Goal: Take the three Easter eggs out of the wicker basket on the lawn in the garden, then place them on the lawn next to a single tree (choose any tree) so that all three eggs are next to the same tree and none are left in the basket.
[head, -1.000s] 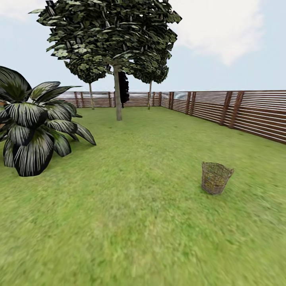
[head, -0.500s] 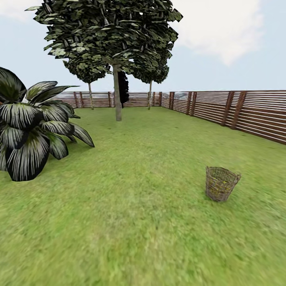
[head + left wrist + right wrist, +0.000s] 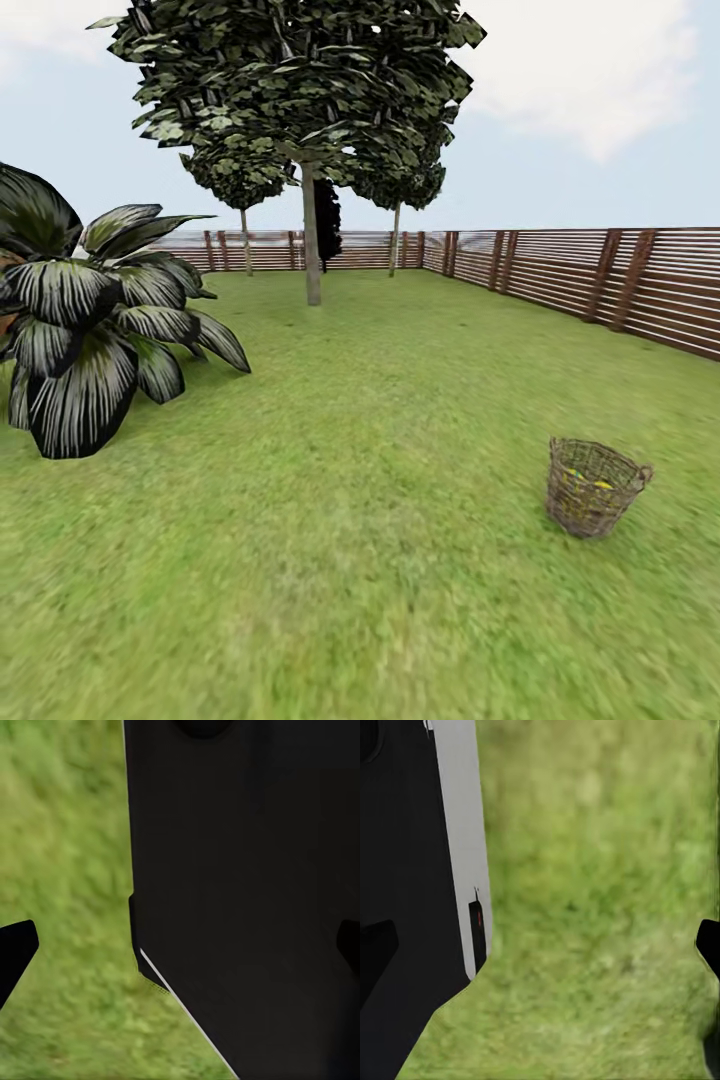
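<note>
Brown open-weave wicker basket (image 3: 594,487) stands on the bright green lawn (image 3: 350,520) at our 1 o'clock, yellow eggs (image 3: 601,484) glimpsed inside | step: we approach it | grey-trunked tree (image 3: 311,240) at 12 o'clock, well apart | both grippers: fingertips spread wide, holding nothing | next: drive nearer, reach in.

From here I see the lawn (image 3: 360,520) as bright, blurry green. The wicker basket (image 3: 593,490) is brown open weave, with flecks of yellow from the Easter eggs (image 3: 601,484) showing through. The tree (image 3: 311,240) has a pale grey-green trunk under a dark green crown. The agave (image 3: 90,320) has dark leaves streaked white. The fence (image 3: 600,280) is reddish-brown slats. Sky pale blue, white clouds.
</note>
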